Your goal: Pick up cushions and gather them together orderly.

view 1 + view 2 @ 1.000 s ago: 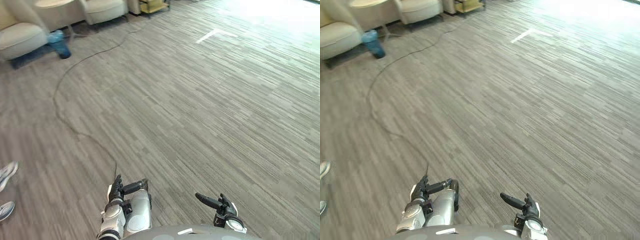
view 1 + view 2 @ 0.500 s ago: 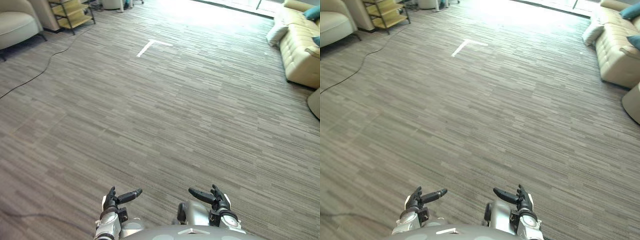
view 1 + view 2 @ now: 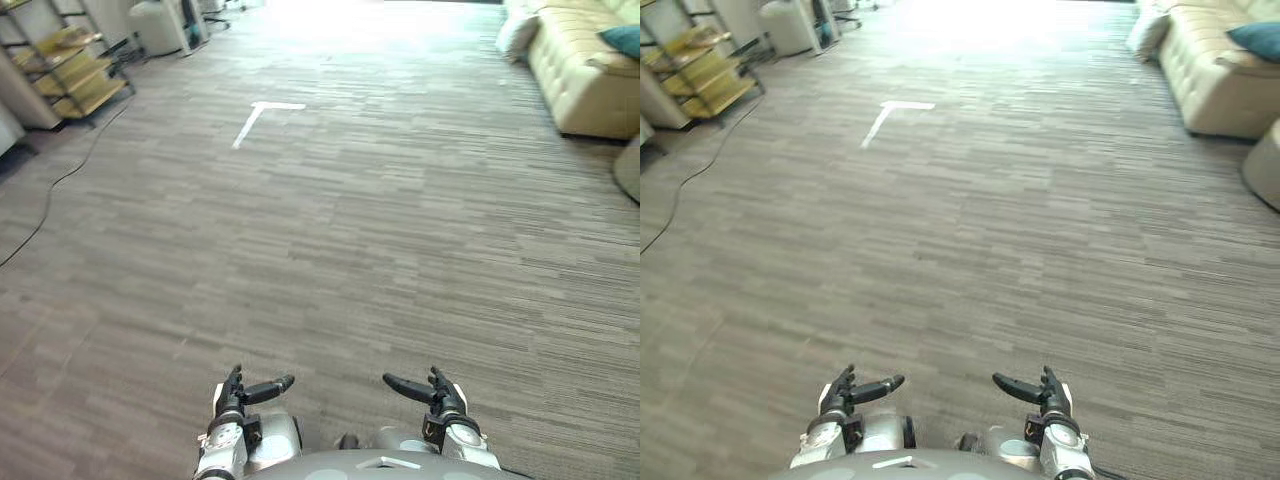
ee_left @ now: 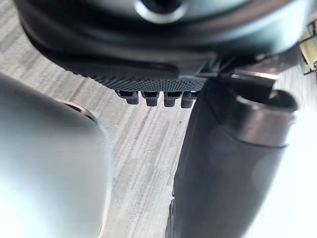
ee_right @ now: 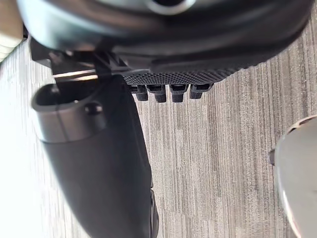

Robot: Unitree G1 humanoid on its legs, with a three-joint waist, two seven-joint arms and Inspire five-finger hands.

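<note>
Head-camera view across a wide grey striped carpet floor (image 3: pixel 400 220), bare in the middle, with furniture along its edges. A cream upholstered sofa (image 3: pixel 585 80) stands at the far right. A teal fabric cushion (image 3: pixel 622 40) lies on its seat, and what appears to be a white soft cushion (image 3: pixel 515 32) leans at its far end, so the task's things sit apart from each other and well away from the robot. A rack of yellow shelves (image 3: pixel 78 80) stands at the far left, with a white L-shaped tape mark (image 3: pixel 258 112) on the carpet between. The left robot hand (image 3: pixel 234 394) and right robot hand (image 3: pixel 441 393) hang low before the body, fingers extended, thumbs turned inward, both empty. This is judged a travel posture, with nothing within reach to grasp.
</note>
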